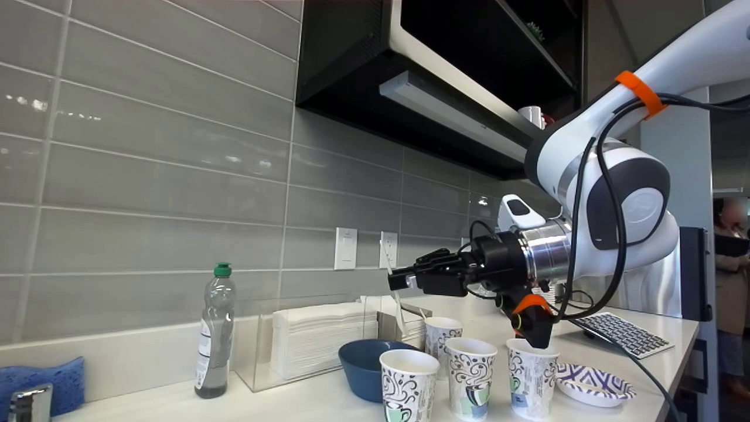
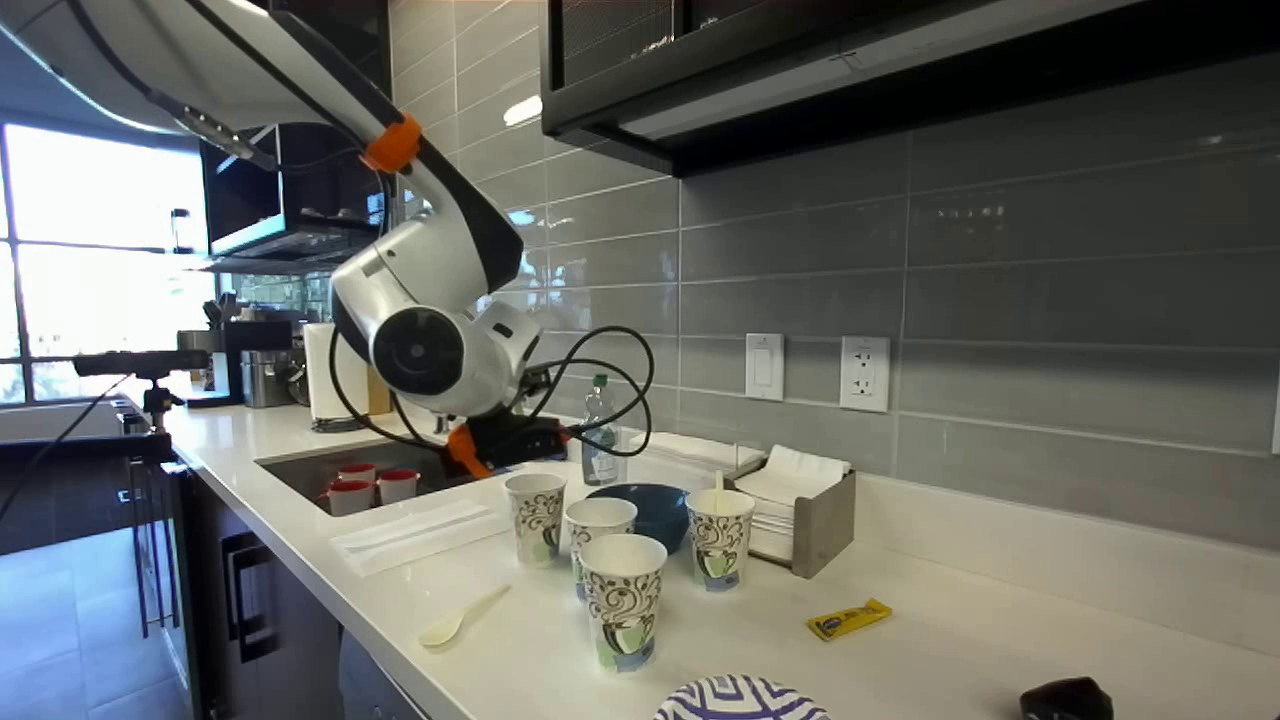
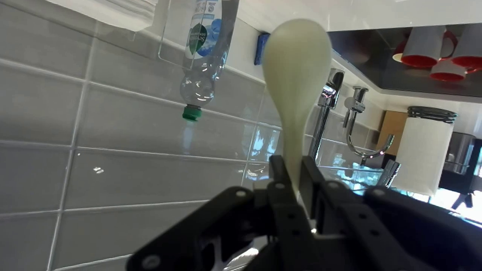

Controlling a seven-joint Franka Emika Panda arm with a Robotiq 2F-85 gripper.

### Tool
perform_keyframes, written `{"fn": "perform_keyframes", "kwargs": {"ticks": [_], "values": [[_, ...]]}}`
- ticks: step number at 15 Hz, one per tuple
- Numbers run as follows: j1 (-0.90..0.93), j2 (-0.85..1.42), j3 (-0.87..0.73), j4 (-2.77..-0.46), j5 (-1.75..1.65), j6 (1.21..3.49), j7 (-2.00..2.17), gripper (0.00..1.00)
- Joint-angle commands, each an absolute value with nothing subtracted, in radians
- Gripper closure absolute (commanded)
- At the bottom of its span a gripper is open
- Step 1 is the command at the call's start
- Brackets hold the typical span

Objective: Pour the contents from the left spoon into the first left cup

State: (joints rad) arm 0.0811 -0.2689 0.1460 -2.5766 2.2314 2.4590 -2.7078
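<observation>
Jaws pinched on the handle of a pale plastic spoon (image 3: 296,62), my gripper (image 3: 293,165) held it hanging steeply, wide end down. I took it for the left one; a second spoon (image 2: 455,622) lay on the counter (image 2: 960,640). The wrist view stood upside down, so there the wide end pointed up. No contents showed on the face turned to that camera, and I couldn't tell whether it was the hollow or the back.

As I read the task, my target was the leftmost patterned paper cup (image 1: 408,387) of the group, upright near the dark blue bowl (image 1: 360,372). In an exterior view the spoon's wide end hung above that cup's rim, apart from it, but depth was hard to judge, and I couldn't swear it was over the mouth.

I judged the pour to be the step in hand, possibly near its end, since loose contents would hardly have clung to a spoon tipped so far. The next move called for checking the spoon against the cup's mouth, giving a small shake over it if anything stuck, and only then lifting away.
</observation>
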Motion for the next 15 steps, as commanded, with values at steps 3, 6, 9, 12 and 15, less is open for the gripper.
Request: {"fn": "perform_keyframes", "kwargs": {"ticks": [3,6,9,12,15], "values": [[0.066,-0.346,0.176,-2.598,2.207,2.483,-2.671,0.97],[0.069,-0.373,0.183,-2.597,2.189,2.521,-2.591,0.97],[0.08,-0.392,0.209,-2.581,2.143,2.622,-2.448,0.97],[0.1,-0.397,0.258,-2.559,2.033,2.754,-2.237,0.97],[0.211,-0.34,0.241,-2.546,1.901,2.91,-2.015,0.97]]}}
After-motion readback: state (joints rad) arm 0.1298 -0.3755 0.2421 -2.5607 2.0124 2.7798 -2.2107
